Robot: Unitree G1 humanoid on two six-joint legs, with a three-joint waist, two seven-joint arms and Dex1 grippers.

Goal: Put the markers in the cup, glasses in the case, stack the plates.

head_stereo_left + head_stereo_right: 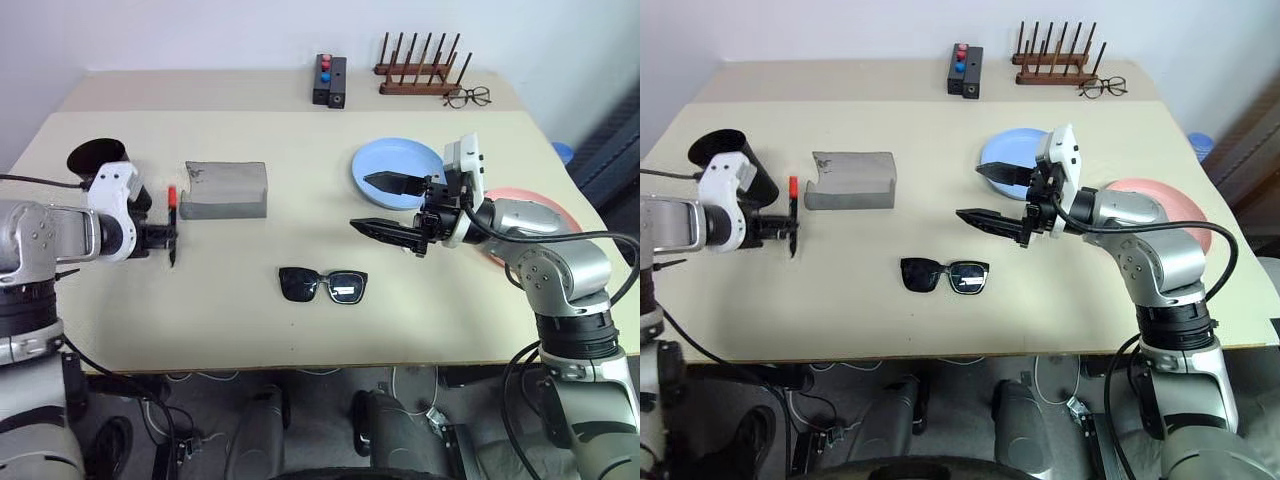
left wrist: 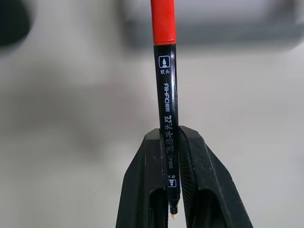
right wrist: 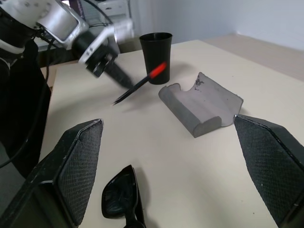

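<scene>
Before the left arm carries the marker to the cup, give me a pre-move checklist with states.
1. Left gripper shut on the marker: ok.
2. Marker lifted off the table: ok.
3. Cup upright, mouth open: ok.
4. Cup empty inside: cannot tell.
5. Right gripper open, away from the cup: ok.
6. Case beside the path, apart from the cup: ok.
</scene>
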